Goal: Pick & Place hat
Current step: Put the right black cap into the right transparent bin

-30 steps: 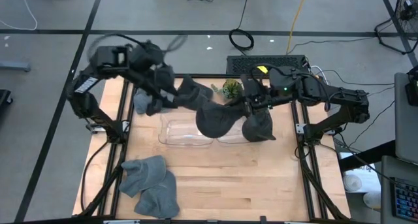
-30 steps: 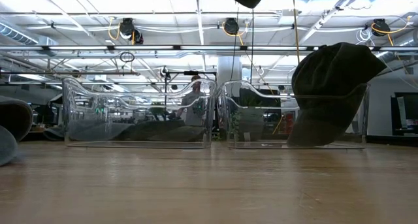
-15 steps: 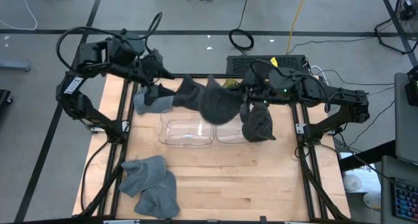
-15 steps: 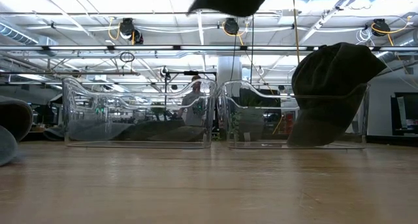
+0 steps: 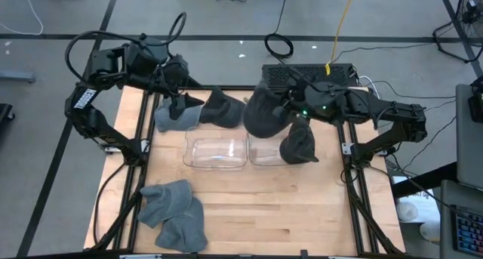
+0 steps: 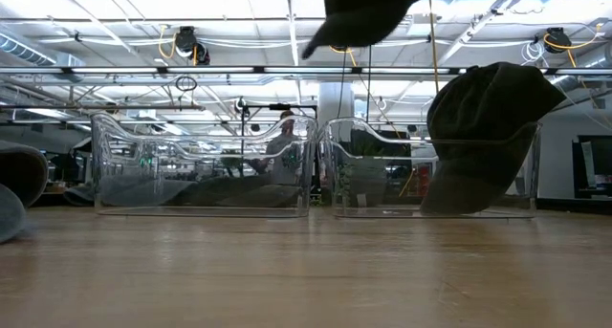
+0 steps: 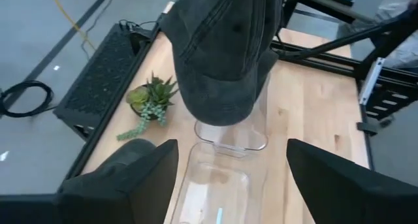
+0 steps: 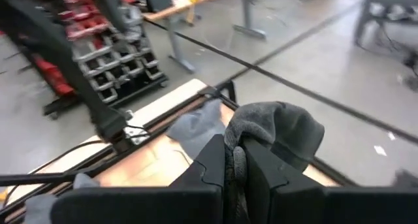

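Note:
My right gripper [image 5: 291, 112] is shut on a dark hat [image 5: 264, 112], held in the air above the far end of the right clear bin [image 5: 266, 155]. In the low view this hat [image 6: 368, 12] hangs at the top of the picture. My left gripper [image 7: 228, 185] is open over the table's far-left part and touches nothing. A second dark hat [image 5: 299, 144] is draped over the right bin's right wall [image 6: 521, 165]. The left clear bin [image 5: 216, 152] stands beside it. My right gripper [image 8: 236, 168] pinches a bunched fold of the hat's cloth [image 8: 251, 136] between its two fingers [image 8: 212, 165]. Which part of the hat that is cannot be told. The hat is lifted clear and hangs below the gripper [image 7: 222, 61].
Grey and dark hats [image 5: 192, 109] lie at the table's far-left edge, under my left arm. A pile of grey hats [image 5: 173, 215] sits at the near-left corner. A small green plant [image 7: 150, 100] stands at the far edge. Bare wood [image 5: 302, 206] spreads near the bins.
My right gripper has carried the dark hat from over the bins toward the table's far edge; it stays shut on it. My left gripper has drawn back toward the far-left corner and then kept still.

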Controlling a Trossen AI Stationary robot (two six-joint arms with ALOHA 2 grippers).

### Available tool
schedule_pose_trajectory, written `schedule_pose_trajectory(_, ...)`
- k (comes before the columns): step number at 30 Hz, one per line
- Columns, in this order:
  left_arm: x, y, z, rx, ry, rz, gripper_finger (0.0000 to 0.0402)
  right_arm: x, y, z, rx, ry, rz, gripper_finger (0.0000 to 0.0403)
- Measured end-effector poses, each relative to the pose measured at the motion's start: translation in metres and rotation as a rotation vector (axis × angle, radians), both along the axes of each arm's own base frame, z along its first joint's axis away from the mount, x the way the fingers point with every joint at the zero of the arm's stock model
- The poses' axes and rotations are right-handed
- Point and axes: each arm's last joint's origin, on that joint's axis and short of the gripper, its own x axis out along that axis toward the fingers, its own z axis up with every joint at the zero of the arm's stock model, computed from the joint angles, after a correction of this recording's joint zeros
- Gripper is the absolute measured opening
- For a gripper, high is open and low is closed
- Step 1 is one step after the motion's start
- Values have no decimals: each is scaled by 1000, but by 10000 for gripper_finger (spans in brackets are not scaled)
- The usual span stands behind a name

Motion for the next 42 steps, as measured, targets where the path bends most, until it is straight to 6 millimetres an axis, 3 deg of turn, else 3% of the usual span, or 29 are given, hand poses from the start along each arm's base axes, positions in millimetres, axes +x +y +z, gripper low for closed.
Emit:
schedule_pose_trajectory(14,-1,5,0,100,24,121,287,-4,-1,-22,249,41,-220,14)
schedule_pose_trajectory(28,-1,5,0,151,37,86,280,7,23,-53,341,46,-460,14)
schedule_pose_trajectory(34,-1,4,-1,178,55,62,284,18,27,-77,386,88,-541,14)
schedule_pose_trajectory(42,-2,4,-1,186,60,55,276,18,30,-125,429,113,-624,14)
